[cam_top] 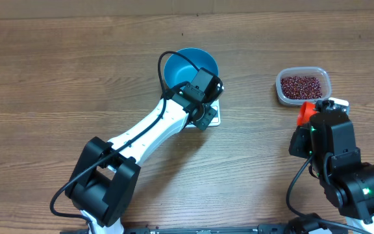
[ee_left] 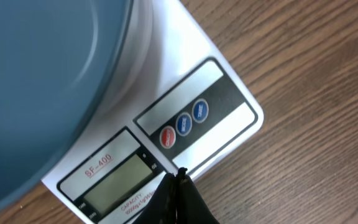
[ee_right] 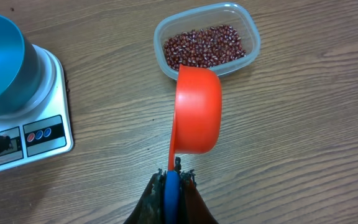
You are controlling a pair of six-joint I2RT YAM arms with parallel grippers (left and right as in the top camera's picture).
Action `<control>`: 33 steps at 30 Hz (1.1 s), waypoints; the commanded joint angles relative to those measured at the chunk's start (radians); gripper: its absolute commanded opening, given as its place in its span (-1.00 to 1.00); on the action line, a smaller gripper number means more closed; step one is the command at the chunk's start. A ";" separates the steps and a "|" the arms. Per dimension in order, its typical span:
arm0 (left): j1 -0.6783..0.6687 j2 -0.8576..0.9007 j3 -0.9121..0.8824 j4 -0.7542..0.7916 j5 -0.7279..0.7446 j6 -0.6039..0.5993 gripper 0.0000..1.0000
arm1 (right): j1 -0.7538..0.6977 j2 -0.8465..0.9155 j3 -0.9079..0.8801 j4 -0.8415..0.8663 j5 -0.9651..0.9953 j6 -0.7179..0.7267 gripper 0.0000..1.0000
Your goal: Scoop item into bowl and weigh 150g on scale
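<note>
Over at the scale [ee_left: 185, 56]: the blue bowl [cam_top: 180, 68] sits on top, no beans in it that I can see, and the display [ee_left: 120, 183] looks blank.
Left claw [ee_left: 179, 177]: pinched shut on nothing, tip at the scale's front edge, next to the display and just below the buttons [ee_left: 183, 123].
Right claw [ee_right: 173, 177]: clamped on the handle of the orange scoop [ee_right: 197, 112], which hangs just short of the tub [ee_right: 250, 31].
Beans [ee_right: 204, 45]: all in that clear tub, well off to the right of the scale.
Step, my guess: wake and zero the scale before scooping.
How I'd do it: use the closed tip like a fingertip and tap one button lightly, straight down. Don't lean on the platform or nudge the bowl. Wait for a zero reading before moving the scoop.
</note>
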 commanded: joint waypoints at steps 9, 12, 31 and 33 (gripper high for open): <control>-0.007 0.014 -0.006 0.026 -0.005 -0.004 -0.92 | -0.004 -0.003 0.033 0.005 0.014 -0.004 -0.93; -0.007 0.014 -0.006 0.026 -0.005 -0.004 -0.92 | -0.004 -0.003 0.033 0.006 -0.002 -0.004 -0.93; -0.007 0.110 -0.006 0.060 -0.006 0.002 -0.92 | -0.004 -0.003 0.033 0.018 -0.008 -0.005 -0.93; -0.007 0.110 -0.006 0.062 -0.023 0.001 -0.92 | -0.004 -0.003 0.033 0.018 -0.008 -0.010 -0.93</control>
